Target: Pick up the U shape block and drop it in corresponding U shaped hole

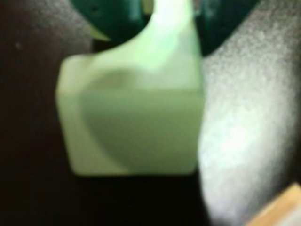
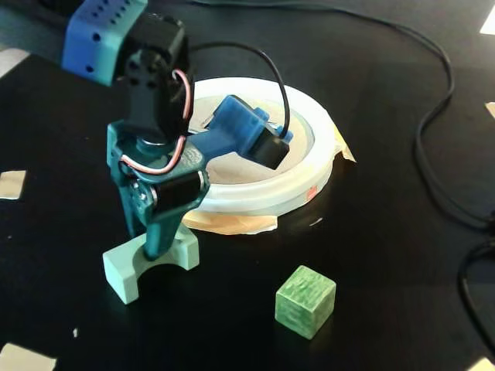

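No readable text, labels, brands or nos. in either view; wrist view is prob. too blurred to show any.

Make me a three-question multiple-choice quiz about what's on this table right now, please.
1. Where is the gripper?
A. over the ring
B. at the U block
C. beside the cube

2. What colour is the cube?
A. red
B. blue
C. green

3. How does the U block lie?
A. resting on the table
B. lifted high
C. inside the ring

Answers:
1 B, the fingers reach down into the block's arch in the fixed view.
2 C, it is mottled green.
3 A, it sits on the black table, in front of the white ring.
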Tool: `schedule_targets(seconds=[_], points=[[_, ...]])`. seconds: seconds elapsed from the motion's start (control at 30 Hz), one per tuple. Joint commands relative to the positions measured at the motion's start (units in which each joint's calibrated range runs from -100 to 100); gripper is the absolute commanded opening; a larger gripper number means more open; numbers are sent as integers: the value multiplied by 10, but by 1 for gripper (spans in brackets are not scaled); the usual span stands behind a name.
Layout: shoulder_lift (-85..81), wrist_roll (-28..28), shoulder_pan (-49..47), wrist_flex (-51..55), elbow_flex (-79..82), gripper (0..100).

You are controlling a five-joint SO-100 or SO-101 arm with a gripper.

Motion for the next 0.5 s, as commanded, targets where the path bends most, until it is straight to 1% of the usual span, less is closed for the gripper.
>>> schedule_targets(seconds=[0.0,0.1,0.17,0.2,0.3,0.33,0.37,0.47], points=[[-135,-1,9,28,-51,9],[-209,-5,5,111,-59,9],[-253,-21,7,136,-59,9],[-293,-48,-4,136,-60,9],[-351,-102,-28,136,-60,9],[-363,-115,-54,136,-60,9],[-378,-141,-96,136,-61,9],[-376,-194,-154,136,-82,9]])
